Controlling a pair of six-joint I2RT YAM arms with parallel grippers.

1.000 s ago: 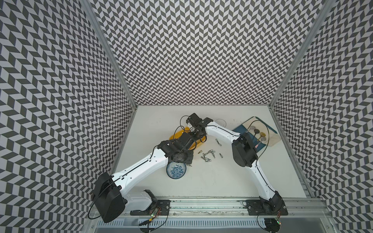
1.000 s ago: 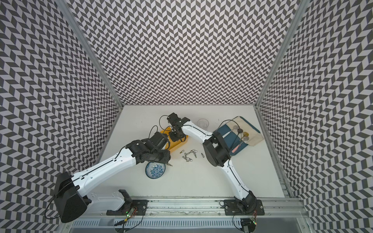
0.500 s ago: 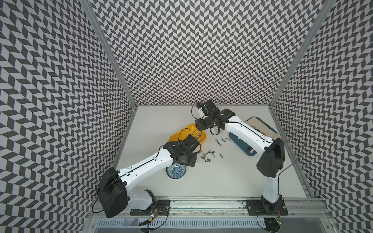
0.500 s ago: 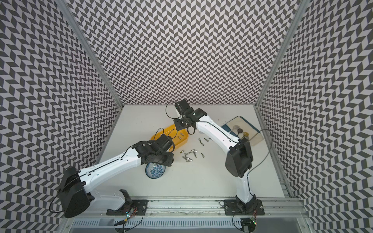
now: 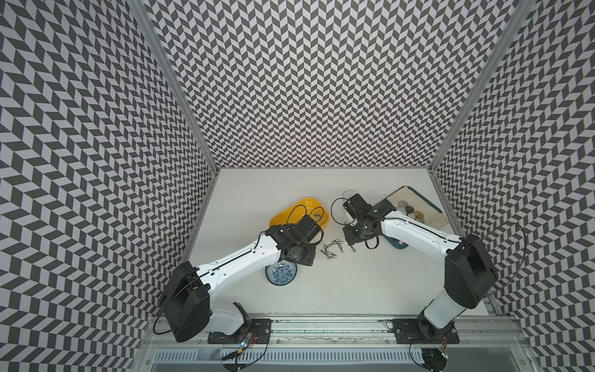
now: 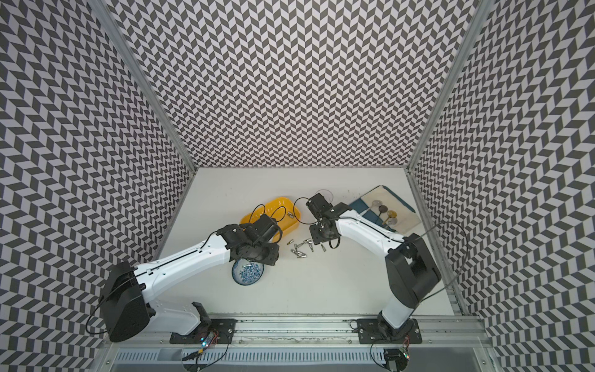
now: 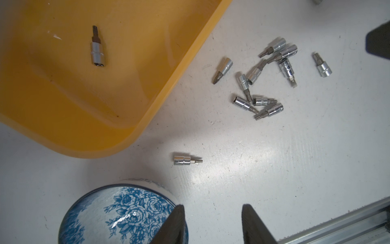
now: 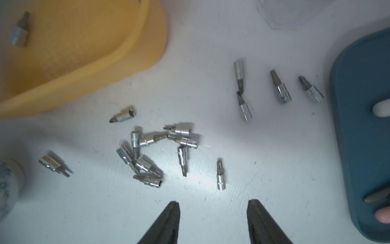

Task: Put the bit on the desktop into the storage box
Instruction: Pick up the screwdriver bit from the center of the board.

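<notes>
Yellow storage box [image 7: 63,101] holds bits; left hand [image 7: 212,208] and right hand [image 8: 213,202] spread.

Storage box [image 5: 309,201] mid desk [image 5: 354,290], bits in it. Bowl [image 5: 281,273] in front of box. Bit pile [image 5: 331,249] on desk, right of box and bowl. Stray bit [image 7: 186,160] between box and bowl. Board [image 5: 396,251] far right, loose bits [image 8: 278,86] between pile and board.
</notes>
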